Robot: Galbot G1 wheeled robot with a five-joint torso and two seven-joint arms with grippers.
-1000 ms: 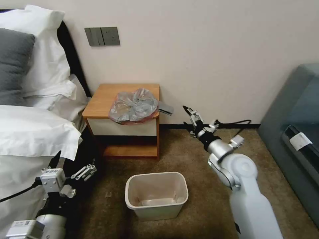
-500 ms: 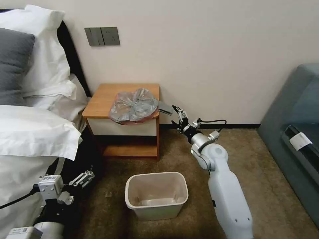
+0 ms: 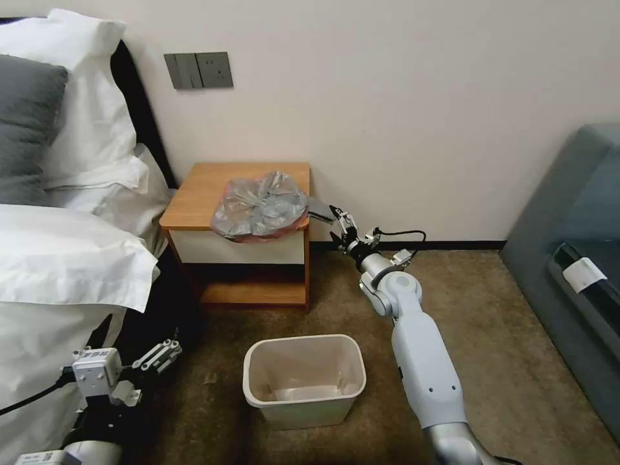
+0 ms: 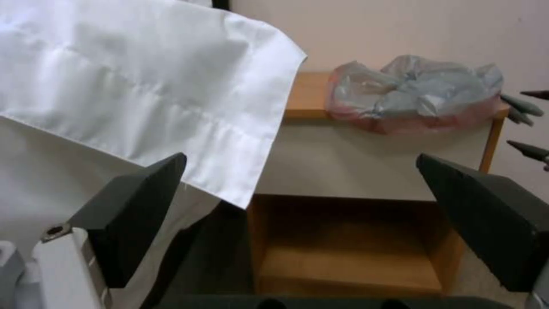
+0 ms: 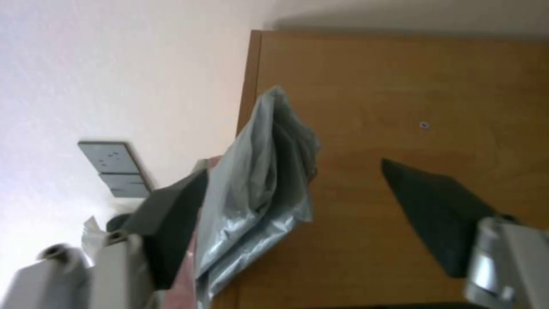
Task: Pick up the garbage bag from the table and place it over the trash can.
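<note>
One garbage bag (image 3: 261, 206) lying crumpled on table (image 3: 200, 194), front-right part of top, grey tail (image 3: 321, 210) sticking past right edge toward 3 o'clock. Right gripper (image 3: 337, 224) reaching in at that tail, fingers spread wide, tail lying between them, not pinched. A second ago gripper was well right of table; now just beside it. One trash can (image 3: 303, 378) standing on carpet at 6 o'clock from table. White bed sheet (image 3: 64, 258) hanging at 9 o'clock. Left gripper (image 3: 158, 355) waiting low beside bed, fingers wide apart.

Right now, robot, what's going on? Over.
Right end effector open at the garbage bag's overhanging corner. Left end effector open, low by the bed. Trash can unlined.
</note>
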